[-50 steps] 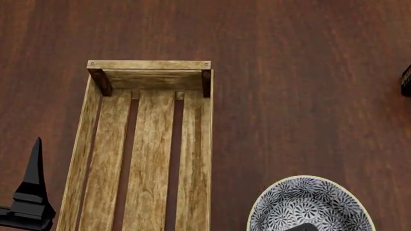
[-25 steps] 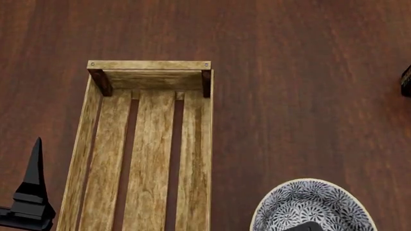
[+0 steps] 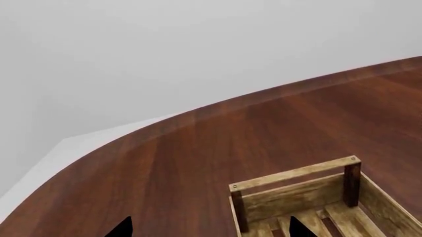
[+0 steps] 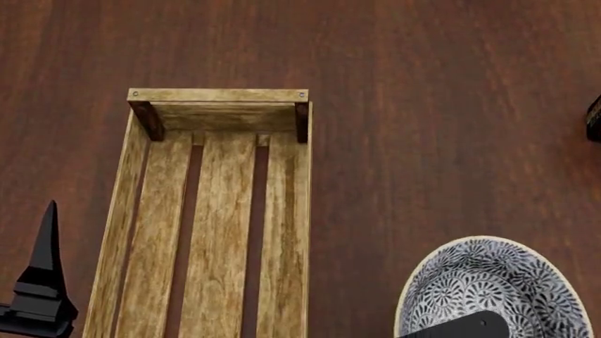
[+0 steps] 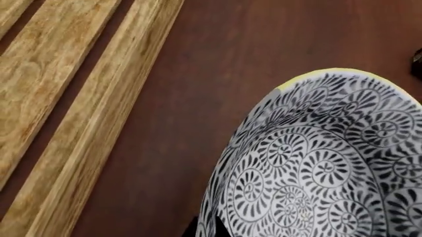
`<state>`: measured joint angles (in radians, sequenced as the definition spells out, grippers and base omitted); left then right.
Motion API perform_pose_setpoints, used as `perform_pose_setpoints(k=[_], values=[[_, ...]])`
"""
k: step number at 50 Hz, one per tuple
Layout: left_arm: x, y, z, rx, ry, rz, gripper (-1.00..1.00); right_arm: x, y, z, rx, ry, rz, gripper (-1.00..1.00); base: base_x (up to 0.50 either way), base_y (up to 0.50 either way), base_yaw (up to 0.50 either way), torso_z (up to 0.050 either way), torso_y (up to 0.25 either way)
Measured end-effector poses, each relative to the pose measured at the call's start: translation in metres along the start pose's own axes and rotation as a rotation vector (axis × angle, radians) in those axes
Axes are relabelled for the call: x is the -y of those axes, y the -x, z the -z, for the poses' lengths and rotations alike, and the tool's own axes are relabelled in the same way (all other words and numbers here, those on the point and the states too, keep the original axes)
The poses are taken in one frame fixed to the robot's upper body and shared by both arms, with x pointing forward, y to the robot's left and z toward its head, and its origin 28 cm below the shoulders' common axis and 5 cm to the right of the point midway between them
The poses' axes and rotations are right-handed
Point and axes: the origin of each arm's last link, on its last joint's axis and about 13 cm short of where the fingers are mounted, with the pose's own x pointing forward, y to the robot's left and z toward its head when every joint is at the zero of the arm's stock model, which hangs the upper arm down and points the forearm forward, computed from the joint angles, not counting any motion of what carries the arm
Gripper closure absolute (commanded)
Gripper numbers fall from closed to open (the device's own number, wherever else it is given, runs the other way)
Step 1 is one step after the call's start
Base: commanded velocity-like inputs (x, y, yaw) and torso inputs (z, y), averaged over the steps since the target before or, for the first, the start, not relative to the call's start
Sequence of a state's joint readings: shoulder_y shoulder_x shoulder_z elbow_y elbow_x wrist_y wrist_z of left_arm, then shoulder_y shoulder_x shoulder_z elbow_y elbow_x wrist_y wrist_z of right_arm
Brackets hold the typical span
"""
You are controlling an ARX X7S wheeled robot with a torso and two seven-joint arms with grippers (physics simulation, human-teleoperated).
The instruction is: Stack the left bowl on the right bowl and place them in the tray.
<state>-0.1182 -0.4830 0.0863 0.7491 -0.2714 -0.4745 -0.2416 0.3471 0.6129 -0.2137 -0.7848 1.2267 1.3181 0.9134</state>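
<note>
The tray [image 4: 218,95] is a long pale wooden crate with dark corner posts, lying lengthways left of centre; nothing lies on the part that shows. It also shows in the left wrist view [image 3: 297,174] and the right wrist view [image 5: 99,118]. One black-and-white patterned bowl [image 4: 497,282] is right of the tray, at the bottom right. My right gripper [image 4: 460,327] is shut on its near rim; in the right wrist view its fingertips [image 5: 209,227] pinch the bowl [image 5: 316,168] wall. I cannot tell if a second bowl is nested in it. My left gripper [image 4: 45,274] is open and empty beside the tray's left side, with one fingertip over the tray's far end in the left wrist view [image 3: 211,229].
A dark object [image 4: 595,116] sits at the right edge of the brown wooden table [image 4: 423,105], and it also shows in the right wrist view [image 5: 416,64]. The table's curved far edge [image 3: 197,111] meets a pale wall.
The bowl has shifted right and looks larger, raised toward the camera, with more of the right gripper showing. The left gripper has barely moved. The tray has not moved.
</note>
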Motion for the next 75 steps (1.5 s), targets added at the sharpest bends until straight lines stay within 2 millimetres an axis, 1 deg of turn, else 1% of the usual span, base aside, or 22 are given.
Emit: perform_pose_setpoints(k=[18,30,50,61,75], values=[[-0.003,0.000,-0.001,0.000,0.006,-0.015,-1.00,0.008,0.024,-0.021,0.077,0.054,0.064,1.00,0.00,0.00,0.00,0.000,0.000],[-0.004,0.000,-0.001,0.001,0.007,-0.022,-1.00,0.021,0.034,-0.038,0.113,0.106,0.117,1.00,0.00,0.00,0.00,0.000,0.000],[-0.006,0.000,-0.002,0.003,0.019,-0.033,-1.00,0.042,0.037,-0.064,0.131,0.131,0.193,1.00,0.00,0.00,0.00,0.000,0.000],[-0.008,0.000,-0.003,0.005,0.040,-0.035,-1.00,0.055,0.034,-0.071,0.111,0.118,0.237,1.00,0.00,0.00,0.00,0.000,0.000],[-0.009,-0.001,-0.003,0.006,0.043,-0.037,-1.00,0.069,0.036,-0.077,0.119,0.122,0.290,1.00,0.00,0.00,0.00,0.000,0.000]])
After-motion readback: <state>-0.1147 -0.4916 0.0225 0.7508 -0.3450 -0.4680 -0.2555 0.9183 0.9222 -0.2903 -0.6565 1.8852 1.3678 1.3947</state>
